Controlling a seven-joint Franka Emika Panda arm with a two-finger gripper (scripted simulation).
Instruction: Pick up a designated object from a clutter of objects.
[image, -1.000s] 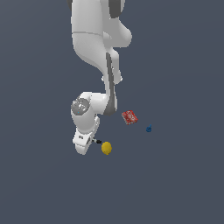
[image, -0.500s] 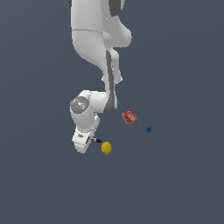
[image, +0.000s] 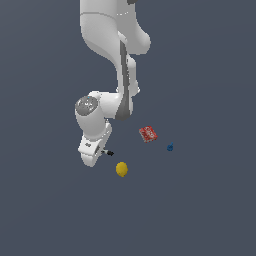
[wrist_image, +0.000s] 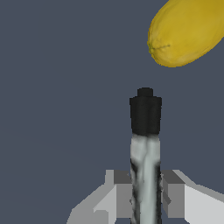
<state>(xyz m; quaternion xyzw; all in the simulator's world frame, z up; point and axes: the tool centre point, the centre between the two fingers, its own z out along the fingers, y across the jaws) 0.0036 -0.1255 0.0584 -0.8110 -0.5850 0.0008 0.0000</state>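
Silvery-white rod (wrist_image: 145, 175) with its black end (wrist_image: 145, 114) sits between my fingers (wrist_image: 173, 194), which look clamped on its shaft from both sides. The black tip pokes out toward the yellow lemon-like ball (wrist_image: 188, 30), near it but not touching. From outside, my hand (image: 94, 148) is low beside that ball (image: 121, 169), with the flat red packet (image: 148, 133) and tiny blue piece (image: 170, 147) farther beyond it. I judge the grasp made; the lift is already under way.

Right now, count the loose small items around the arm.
4: rod between the gripper fingers; yellow ball just beside it; red packet and blue piece toward the exterior view's right. Arm could hide more.
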